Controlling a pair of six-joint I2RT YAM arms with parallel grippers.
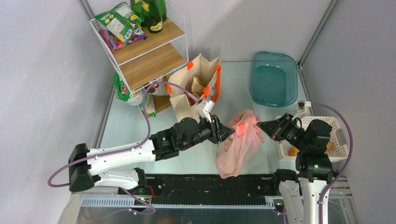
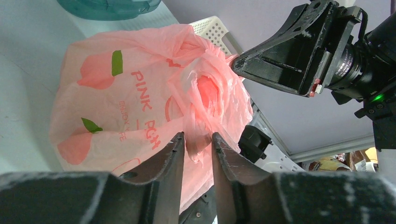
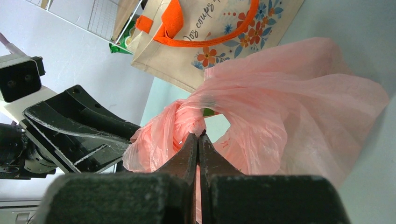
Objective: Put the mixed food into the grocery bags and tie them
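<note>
The pink grocery bag (image 1: 239, 142) stands mid-table with its top bunched into twists. My right gripper (image 3: 199, 135) is shut on one twist of pink plastic at the bag's top right. My left gripper (image 2: 198, 136) is at the top left, its jaws narrowly apart with another strand of the pink bag (image 2: 130, 102) between the tips. The two grippers face each other across the bag's mouth. The beige tote (image 1: 198, 86) with orange handles stands open behind. Some round orange food (image 1: 293, 151) lies in the white basket. What the pink bag holds is hidden.
A white lattice basket (image 1: 339, 148) sits under my right arm. A teal tray (image 1: 273, 77) is at the back right. A wire-and-wood shelf (image 1: 149, 51) with dark green bottles and snack packets stands at the back left, more packets at its foot.
</note>
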